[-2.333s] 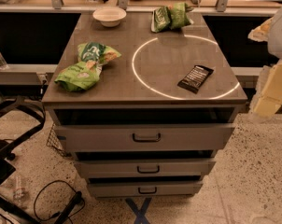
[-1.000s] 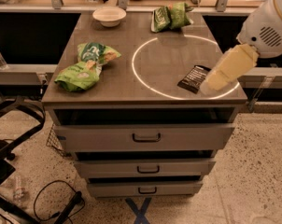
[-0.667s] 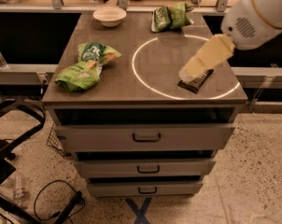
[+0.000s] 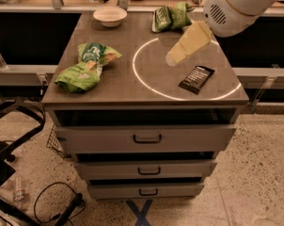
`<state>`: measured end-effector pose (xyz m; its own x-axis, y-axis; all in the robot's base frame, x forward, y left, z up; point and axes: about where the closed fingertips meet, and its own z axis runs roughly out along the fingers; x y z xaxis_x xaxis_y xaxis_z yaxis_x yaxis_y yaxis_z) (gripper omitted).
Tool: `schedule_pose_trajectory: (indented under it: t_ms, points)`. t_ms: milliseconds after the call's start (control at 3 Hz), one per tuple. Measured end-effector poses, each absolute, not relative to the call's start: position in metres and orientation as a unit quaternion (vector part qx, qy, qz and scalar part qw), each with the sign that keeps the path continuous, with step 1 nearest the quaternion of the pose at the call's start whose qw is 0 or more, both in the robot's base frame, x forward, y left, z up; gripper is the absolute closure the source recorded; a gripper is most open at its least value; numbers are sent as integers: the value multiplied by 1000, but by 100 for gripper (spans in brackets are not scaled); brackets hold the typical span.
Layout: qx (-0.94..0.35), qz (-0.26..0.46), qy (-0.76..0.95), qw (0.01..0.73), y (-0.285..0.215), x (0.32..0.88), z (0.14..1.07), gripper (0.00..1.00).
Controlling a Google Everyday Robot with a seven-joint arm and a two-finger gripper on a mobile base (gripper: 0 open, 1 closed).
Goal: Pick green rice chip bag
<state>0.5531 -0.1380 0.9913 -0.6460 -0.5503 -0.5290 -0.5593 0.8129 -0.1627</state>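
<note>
The green rice chip bag (image 4: 87, 66) lies on the left side of the grey cabinet top (image 4: 114, 86). It is wrinkly and light green, with a darker end bearing a white logo toward the back. My gripper (image 4: 172, 58) hangs above the middle of the top, inside the white ring, well to the right of the bag. It reaches in from the upper right on a white arm (image 4: 236, 6) and holds nothing that I can see.
A flat black wrapper (image 4: 196, 79) lies right of the gripper. Two darker green packets (image 4: 171, 16) and a white bowl (image 4: 110, 16) sit at the back. Drawers (image 4: 146, 138) are below. A black chair (image 4: 10, 140) and cables stand at the left on the floor.
The arm has swung in from the right edge and moved left and toward the back over the top. The black wrapper, covered before, now shows. The bag has not moved.
</note>
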Motion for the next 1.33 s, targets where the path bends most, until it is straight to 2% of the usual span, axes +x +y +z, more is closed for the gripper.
schedule_pose_trajectory:
  t_ms: [667,1333]
  points:
    - [-308,15,904,297,-126,559,992,0]
    - [-268,74,916,289,-57,614,994,0]
